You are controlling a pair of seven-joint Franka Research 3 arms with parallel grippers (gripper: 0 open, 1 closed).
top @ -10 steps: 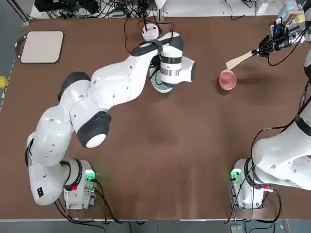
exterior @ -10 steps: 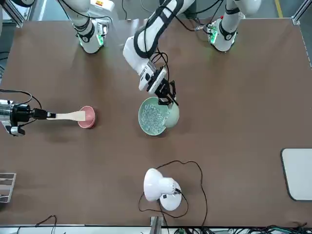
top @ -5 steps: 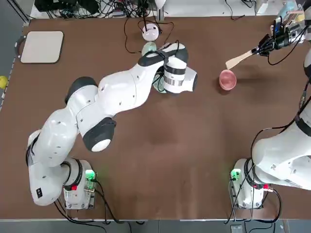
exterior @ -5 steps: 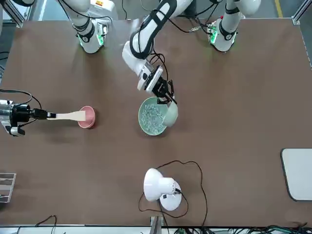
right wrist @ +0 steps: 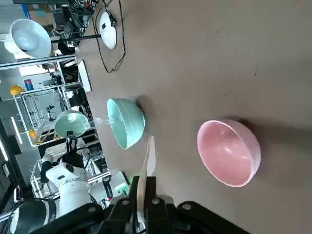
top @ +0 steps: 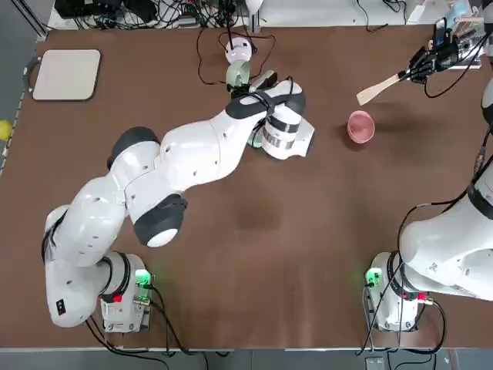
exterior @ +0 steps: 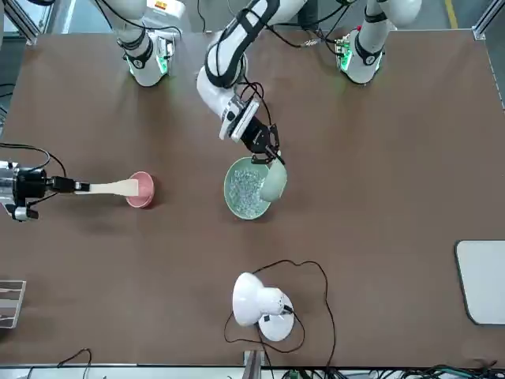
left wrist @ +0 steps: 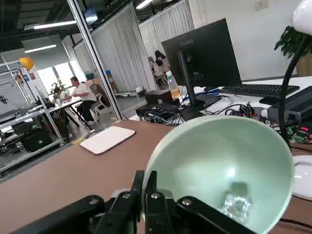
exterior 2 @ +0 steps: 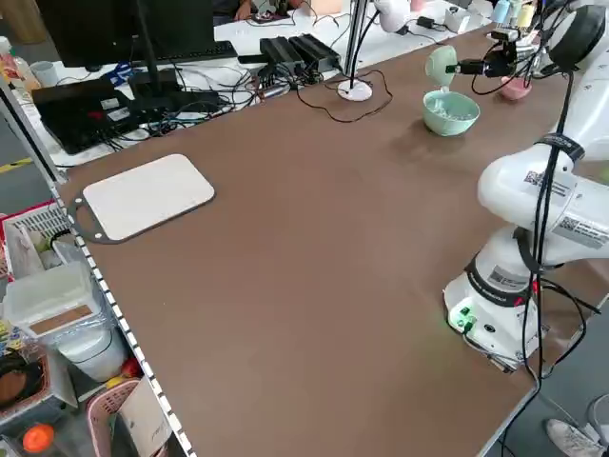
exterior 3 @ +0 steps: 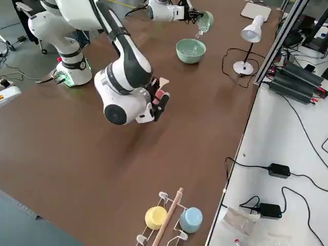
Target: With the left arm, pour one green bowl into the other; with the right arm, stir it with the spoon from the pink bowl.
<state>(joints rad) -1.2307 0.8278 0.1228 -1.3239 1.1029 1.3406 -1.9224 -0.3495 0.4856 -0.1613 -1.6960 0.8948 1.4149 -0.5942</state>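
The small bowl (exterior: 274, 181) is tipped above the wide bowl (exterior: 247, 189). The spoon (top: 377, 91) hangs near the pink bowl (top: 360, 127), right of both.

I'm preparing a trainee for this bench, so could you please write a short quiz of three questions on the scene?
1. Multiple choice: what does the right arm's tool hold?
a) a pink bowl
b) a wooden spoon
c) a white lamp

2. True or false: the large mint-green bowl stands upright on the table, with the small green bowl tipped above it.

3. Fill in the blank: the small green bowl is held by the ____ arm's tool.

Key: 1 b; 2 true; 3 left.
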